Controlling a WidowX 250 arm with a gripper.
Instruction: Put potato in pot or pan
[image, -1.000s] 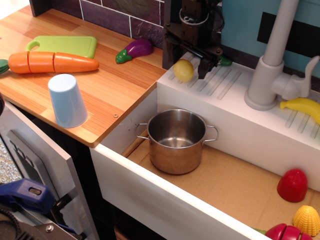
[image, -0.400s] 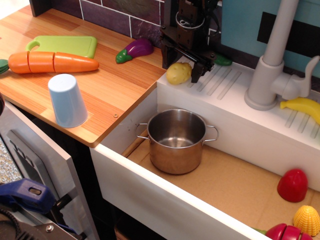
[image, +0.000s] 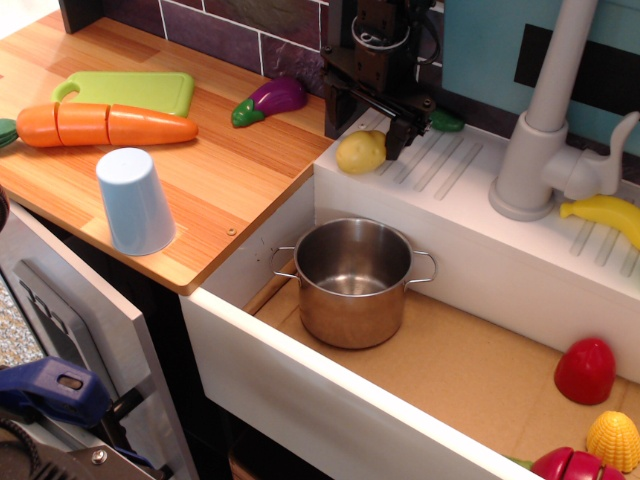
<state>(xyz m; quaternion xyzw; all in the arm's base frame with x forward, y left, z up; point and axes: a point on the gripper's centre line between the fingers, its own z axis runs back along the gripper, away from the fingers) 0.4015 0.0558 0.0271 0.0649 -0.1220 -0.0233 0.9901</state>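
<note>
Over the potato — gripper upright, fingers spread, nothing grasped — pot below.

We have just one view. We look down from high up and a bit to the front, at a slant. The camera sits near the play kitchen and faces its back wall. On our left we see the wooden counter. In the middle and on our right we look down into the sink, with the pot almost in the center. The faucet stands at the top right and gets cut off by the top edge. The gripper comes in from the top.
</note>
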